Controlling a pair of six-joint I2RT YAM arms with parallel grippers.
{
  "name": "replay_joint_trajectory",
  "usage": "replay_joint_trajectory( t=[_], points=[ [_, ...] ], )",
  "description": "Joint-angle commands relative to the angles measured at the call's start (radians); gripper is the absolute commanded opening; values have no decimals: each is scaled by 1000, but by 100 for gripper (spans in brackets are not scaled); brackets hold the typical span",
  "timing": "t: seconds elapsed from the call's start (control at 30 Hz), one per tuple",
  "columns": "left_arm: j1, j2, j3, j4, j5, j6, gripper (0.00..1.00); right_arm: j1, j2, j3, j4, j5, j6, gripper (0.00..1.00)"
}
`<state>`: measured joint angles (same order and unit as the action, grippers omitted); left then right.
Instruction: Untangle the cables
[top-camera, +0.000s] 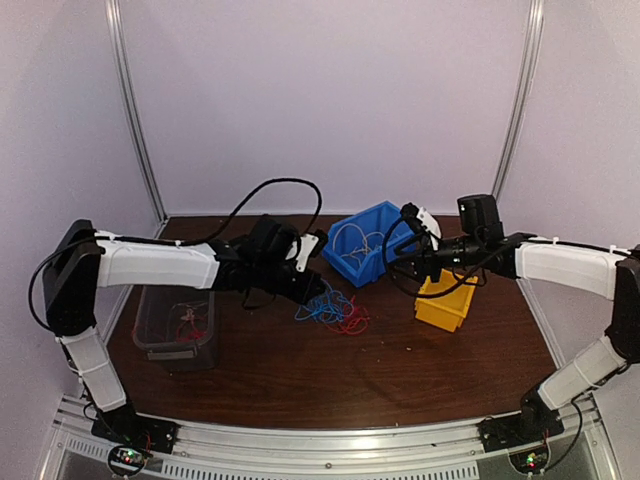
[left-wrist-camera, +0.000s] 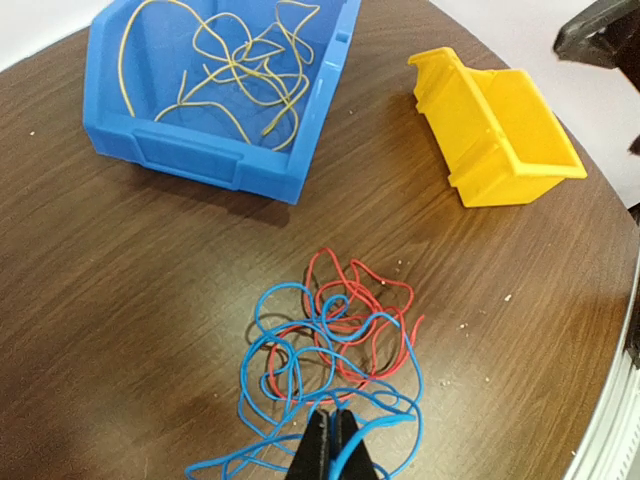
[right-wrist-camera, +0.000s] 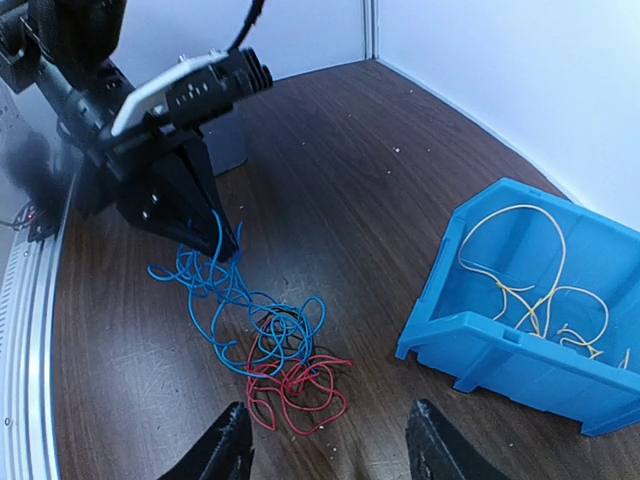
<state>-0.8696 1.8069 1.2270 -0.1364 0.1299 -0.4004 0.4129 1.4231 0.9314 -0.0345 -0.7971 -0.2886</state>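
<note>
A tangle of blue cables (left-wrist-camera: 290, 350) and red cables (left-wrist-camera: 370, 320) lies on the dark wooden table, seen in the top view as one clump (top-camera: 335, 310). My left gripper (left-wrist-camera: 335, 440) is shut on a blue strand at the near edge of the tangle and lifts it slightly; the right wrist view shows its black tips (right-wrist-camera: 225, 245) pinching the blue cables (right-wrist-camera: 215, 290). The red cables (right-wrist-camera: 300, 385) lie just ahead of my right gripper (right-wrist-camera: 330, 450), which hovers open to the right of them, holding nothing. Yellow cables (left-wrist-camera: 240, 70) lie in the blue bin (left-wrist-camera: 200, 150).
The blue bin (top-camera: 372, 222) stands behind the tangle, and an empty yellow bin (top-camera: 440, 308) stands to its right, under my right arm. A clear grey bin (top-camera: 160, 345) at the left holds a few thin wires. White walls enclose the table.
</note>
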Motion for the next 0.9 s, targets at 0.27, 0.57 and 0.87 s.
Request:
replay_joint_trajectory(
  t=[0.27,0.57,0.87],
  points=[
    [-5,-229,-187,-53,-114,-27,44,150,169,51,-122,80,-169,54],
    [10,-37,-76,81,-54,-57,57,202,263,80,-278,71,-353,59],
    [23,69,-93,251,121,-110,52,264,306,83,-267,234,-400,46]
  ],
)
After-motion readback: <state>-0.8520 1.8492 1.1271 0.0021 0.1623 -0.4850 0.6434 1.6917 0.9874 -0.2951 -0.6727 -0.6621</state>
